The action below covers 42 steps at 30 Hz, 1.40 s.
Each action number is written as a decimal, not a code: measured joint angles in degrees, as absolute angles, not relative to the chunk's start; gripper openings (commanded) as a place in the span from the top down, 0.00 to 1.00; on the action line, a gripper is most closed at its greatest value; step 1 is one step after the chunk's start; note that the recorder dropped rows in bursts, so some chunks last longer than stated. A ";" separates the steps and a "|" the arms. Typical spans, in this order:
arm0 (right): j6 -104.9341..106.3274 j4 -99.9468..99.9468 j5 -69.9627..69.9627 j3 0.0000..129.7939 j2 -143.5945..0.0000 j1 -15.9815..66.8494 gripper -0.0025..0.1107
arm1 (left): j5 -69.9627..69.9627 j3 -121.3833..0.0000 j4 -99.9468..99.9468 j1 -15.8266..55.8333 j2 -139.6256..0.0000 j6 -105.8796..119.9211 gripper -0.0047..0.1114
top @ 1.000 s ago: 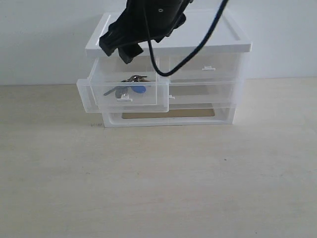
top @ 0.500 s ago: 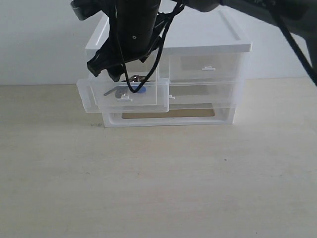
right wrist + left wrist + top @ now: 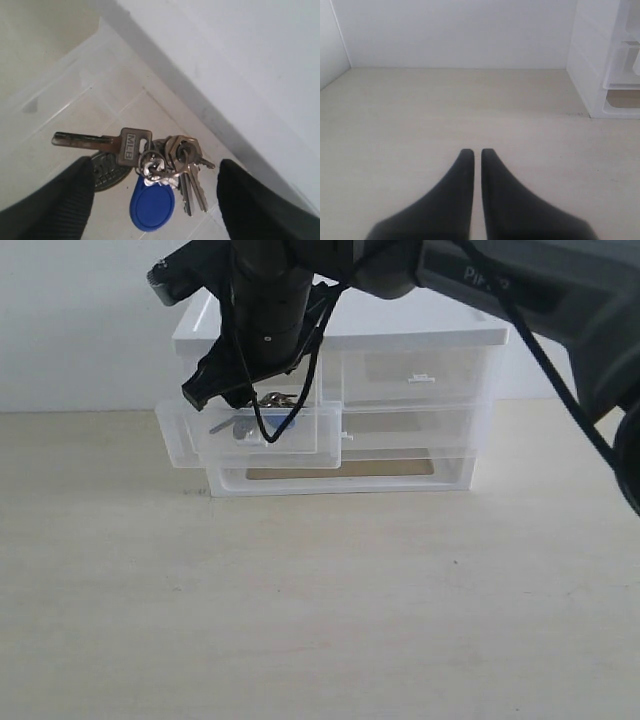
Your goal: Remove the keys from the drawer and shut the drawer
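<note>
The drawer (image 3: 176,436), clear with a white tab handle, stands pulled out at the cabinet's top left. The keys (image 3: 230,425) lie on its floor: a grey metal bunch (image 3: 172,155) on a ring with a blue fob (image 3: 151,202). My right gripper (image 3: 222,396) reaches down into the drawer from above. It is open, with one finger (image 3: 70,195) on each side of the keys and touching nothing. My left gripper (image 3: 476,152) is shut and empty. It hovers well above the bare table, away from the cabinet's side (image 3: 587,75).
The white cabinet (image 3: 420,332) stands at the back of the beige table (image 3: 320,590) against a white wall. Its right top drawer (image 3: 420,375) and the full-width drawer below (image 3: 410,425) are shut. A black cable (image 3: 318,365) hangs from my right arm before the cabinet.
My right gripper has come down from in front of the cabinet's lid into the open drawer, over the keys. Keys and drawer have not moved.
</note>
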<state>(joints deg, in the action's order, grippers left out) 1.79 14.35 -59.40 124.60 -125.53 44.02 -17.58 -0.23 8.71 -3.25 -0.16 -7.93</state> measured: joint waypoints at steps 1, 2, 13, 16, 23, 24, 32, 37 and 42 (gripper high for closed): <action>1.72 14.48 -59.26 124.69 -125.78 43.91 0.41 | -17.58 -0.23 8.71 -3.25 -0.16 -7.93 0.92; 1.57 14.48 -59.26 124.73 -125.80 43.77 0.41 | -17.58 -0.23 8.71 -3.25 -0.16 -7.93 0.92; 3.50 13.72 -60.61 124.71 -123.95 43.56 0.62 | -17.58 -0.23 8.71 -3.25 -0.16 -7.93 0.92; 4.70 13.68 -60.65 124.63 -121.65 43.56 0.62 | -17.58 -0.23 8.71 -3.25 -0.16 -7.93 0.92; 16.84 3.38 -65.53 124.63 -117.17 43.56 0.47 | -17.58 -0.23 8.71 -3.25 -0.16 -7.93 0.92; 19.91 0.40 -67.06 124.63 -117.05 43.56 0.46 | -17.58 -0.23 8.71 -3.25 -0.16 -7.93 0.92; 32.24 -4.44 -69.74 124.63 -118.84 43.99 0.47 | -17.58 -0.23 8.71 -3.25 -0.16 -7.93 0.92; 33.39 -0.90 -69.86 124.63 -121.17 43.99 0.47 | -17.58 -0.23 8.71 -3.25 -0.16 -7.93 0.92; 33.87 0.00 -69.94 124.63 -122.61 43.99 0.54 | -17.58 -0.23 8.71 -3.25 -0.16 -7.93 0.92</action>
<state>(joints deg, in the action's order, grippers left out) 33.87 0.00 -69.94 124.63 -122.61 43.99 -17.58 -0.23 8.71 -3.25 -0.16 -7.93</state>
